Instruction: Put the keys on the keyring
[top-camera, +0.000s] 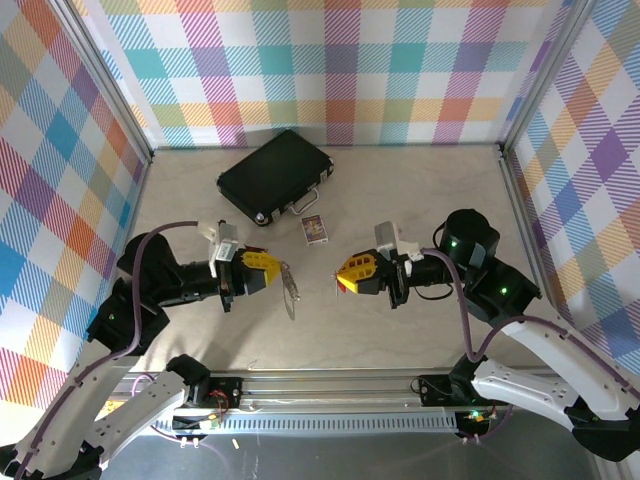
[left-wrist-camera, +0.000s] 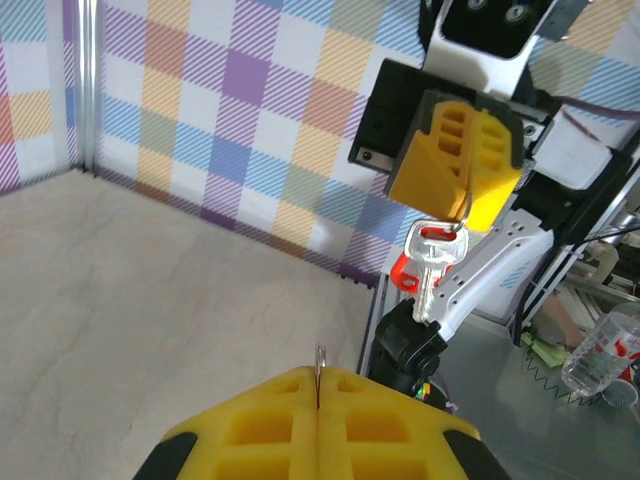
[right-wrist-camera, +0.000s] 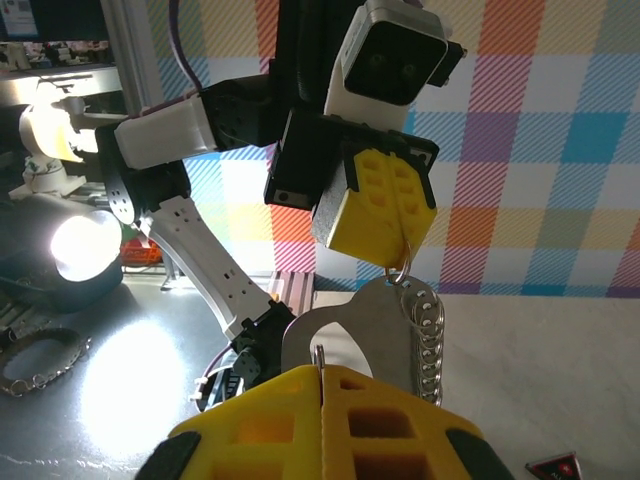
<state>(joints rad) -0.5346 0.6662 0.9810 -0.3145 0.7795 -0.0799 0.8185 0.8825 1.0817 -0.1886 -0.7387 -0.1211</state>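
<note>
Top external: left hand (top-camera: 271, 274) clamped on keyring (top-camera: 290, 292), right hand (top-camera: 341, 279) clamped on key (left-wrist-camera: 432, 262), facing each other, near but apart. Key not on ring yet, so threading all to do.

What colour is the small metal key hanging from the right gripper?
The small metal key is silver all over; clearest in left wrist view.

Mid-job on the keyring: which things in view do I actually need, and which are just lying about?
Part of the job:
- key with a silver head, hanging from the shut right claw
- keyring, hanging from the shut left claw

Lying about:
- black case, closed, at the back of the table
- small card just in front of the case
</note>
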